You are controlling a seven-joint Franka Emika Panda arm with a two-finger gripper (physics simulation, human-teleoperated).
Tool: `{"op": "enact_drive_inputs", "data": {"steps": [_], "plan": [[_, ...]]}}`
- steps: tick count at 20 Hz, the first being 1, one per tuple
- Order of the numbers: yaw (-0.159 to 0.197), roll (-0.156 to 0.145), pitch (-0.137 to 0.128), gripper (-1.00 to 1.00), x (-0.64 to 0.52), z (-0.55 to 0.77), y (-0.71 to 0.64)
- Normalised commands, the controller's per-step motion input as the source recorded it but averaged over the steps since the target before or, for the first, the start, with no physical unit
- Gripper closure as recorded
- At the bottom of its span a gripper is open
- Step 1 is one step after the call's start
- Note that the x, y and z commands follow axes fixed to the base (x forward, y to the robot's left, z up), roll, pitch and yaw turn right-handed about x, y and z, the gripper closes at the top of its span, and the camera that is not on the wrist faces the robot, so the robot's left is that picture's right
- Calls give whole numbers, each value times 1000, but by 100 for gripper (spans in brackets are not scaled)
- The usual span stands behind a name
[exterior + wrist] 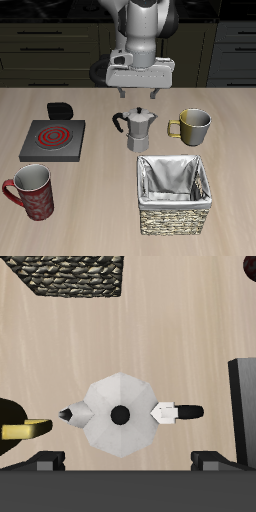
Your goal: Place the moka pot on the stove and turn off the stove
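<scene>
The silver faceted moka pot (138,128) stands upright on the table between the stove and an olive-metal mug, its dark handle toward the stove. My gripper (140,93) hangs open straight above it, not touching. From the wrist, the moka pot (120,414) lies centred under the gripper (128,460), with one fingertip on each side and a wide gap between them. The stove (52,140) is a dark grey square plate whose spiral burner (52,131) glows red. Its black knob (60,108) is on the back edge. An edge of the stove (243,406) shows in the wrist view.
An olive-metal mug (190,125) stands close beside the pot, and its handle shows in the wrist view. A woven basket (175,192) with a grey lining sits nearer the table's front edge. A red mug (32,192) stands in front of the stove.
</scene>
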Motion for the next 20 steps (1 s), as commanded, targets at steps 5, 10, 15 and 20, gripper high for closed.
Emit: {"op": "enact_drive_inputs", "data": {"steps": [5,10,15,20], "plan": [[-7,3,15,-100,36,-118,-2],[-11,-6,15,-100,8,-113,-6],[2,4,12,-100,-9,-162,32],[-4,-1,10,-100,-8,-114,15]]}}
